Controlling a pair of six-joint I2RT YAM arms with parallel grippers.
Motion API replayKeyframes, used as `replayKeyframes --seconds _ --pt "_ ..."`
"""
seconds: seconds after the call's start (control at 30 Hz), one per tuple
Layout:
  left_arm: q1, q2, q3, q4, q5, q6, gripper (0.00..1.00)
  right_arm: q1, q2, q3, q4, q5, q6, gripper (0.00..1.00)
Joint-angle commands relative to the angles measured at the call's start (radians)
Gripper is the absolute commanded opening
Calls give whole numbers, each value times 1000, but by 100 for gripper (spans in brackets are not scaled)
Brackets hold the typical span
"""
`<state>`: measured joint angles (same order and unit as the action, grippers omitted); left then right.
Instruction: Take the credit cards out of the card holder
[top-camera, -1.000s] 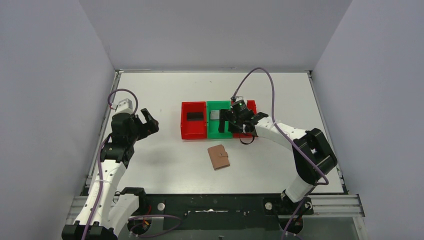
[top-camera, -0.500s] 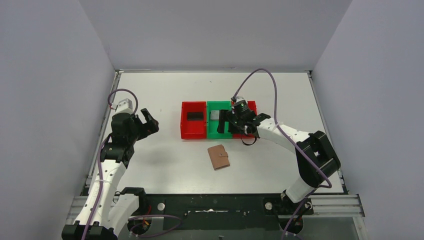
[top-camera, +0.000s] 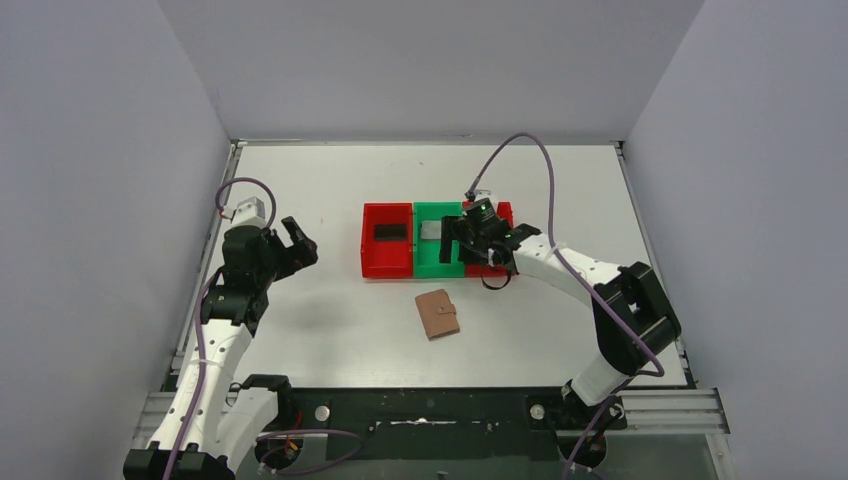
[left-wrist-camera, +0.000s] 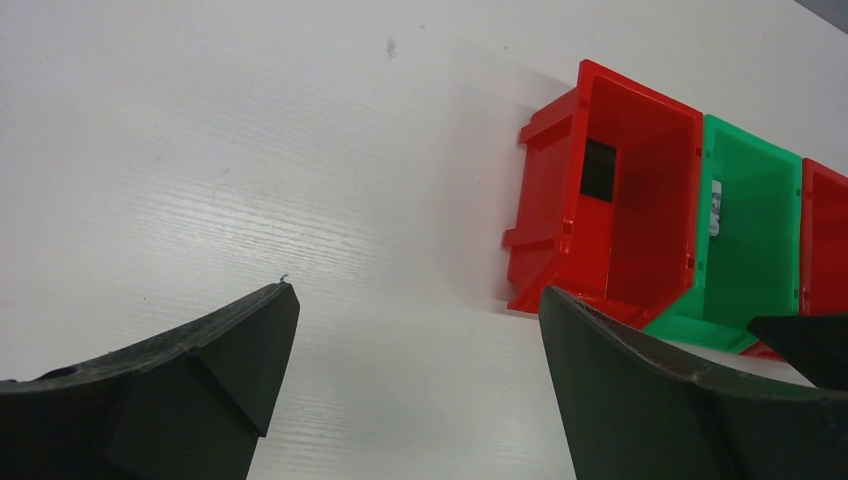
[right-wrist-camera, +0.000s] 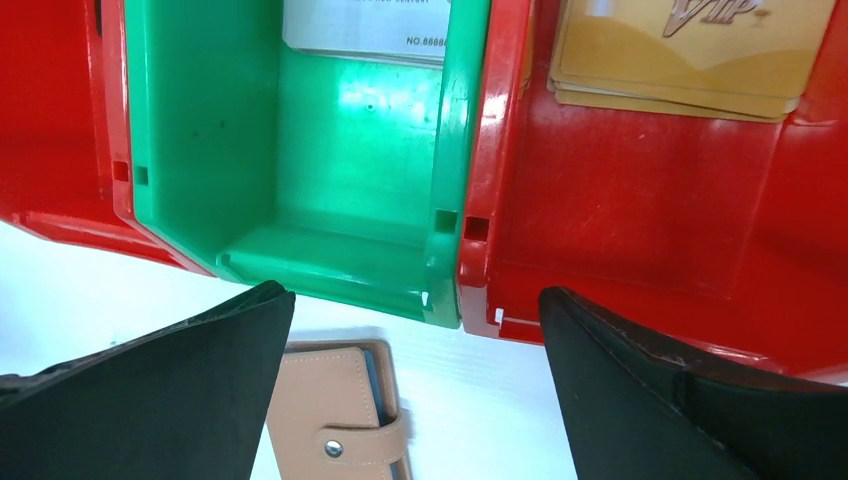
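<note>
Cards (right-wrist-camera: 690, 50) in bins (top-camera: 385, 262)
Left claw (top-camera: 303, 243) and right claw (top-camera: 455, 248) stand apart, empty; wallet (top-camera: 437, 313) lies at 6 o'clock from bins.

You get bright, even overhead lighting; the white table (top-camera: 330, 340) carries only faint, soft shadows. In the right wrist view, expect glare on the green bin (right-wrist-camera: 370, 110) floor, while print on the gold card (right-wrist-camera: 690, 50) reads sharp.

red bins (top-camera: 367, 245): 2 | green bin (top-camera: 436, 270): 1 | card holder (top-camera: 437, 313): 1 | black card (top-camera: 388, 233): 1 | silver-grey card (right-wrist-camera: 365, 25): 1 | gold cards (right-wrist-camera: 680, 45): several
</note>
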<state>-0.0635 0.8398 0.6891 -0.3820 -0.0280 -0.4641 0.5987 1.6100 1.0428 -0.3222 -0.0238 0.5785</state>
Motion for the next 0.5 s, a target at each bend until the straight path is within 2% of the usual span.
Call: replayKeyframes --seconds 0.0,0.1,0.3,0.47 --pt "4 -10 11 31 9 -1 93 57 -63 46 -16 126 -13 100" --pt "4 -9 11 32 11 0 93 132 -101 15 -38 229 39 100" --pt "4 -5 10 38 32 0 92 252 -157 -140 31 225 179 93" --pt "4 -9 8 39 35 -2 91 339 -138 -195 38 244 263 91"
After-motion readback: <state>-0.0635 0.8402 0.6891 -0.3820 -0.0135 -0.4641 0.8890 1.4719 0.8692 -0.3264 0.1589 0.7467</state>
